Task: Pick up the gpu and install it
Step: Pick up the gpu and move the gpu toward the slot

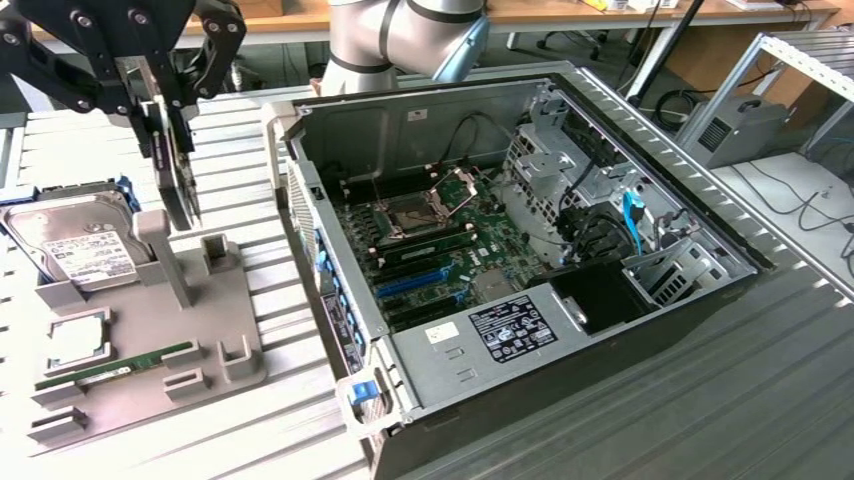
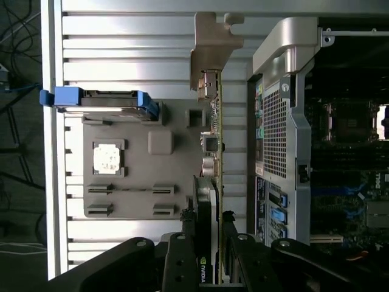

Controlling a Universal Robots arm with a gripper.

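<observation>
The gpu is a thin dark card held upright on edge at the exterior view's upper left, over the grey holder tray. My gripper is shut on its upper part. In the wrist view the gpu runs away from my gripper, clamped between the black fingers, with its silver end bracket at the far end. The card's lower edge is well above the tray's upright posts. The open computer case lies to the exterior view's right of the card.
The tray holds a silver hard drive, a CPU and a green RAM stick. Inside the case, the motherboard shows blue slots. The case's rear wall lies beside the card.
</observation>
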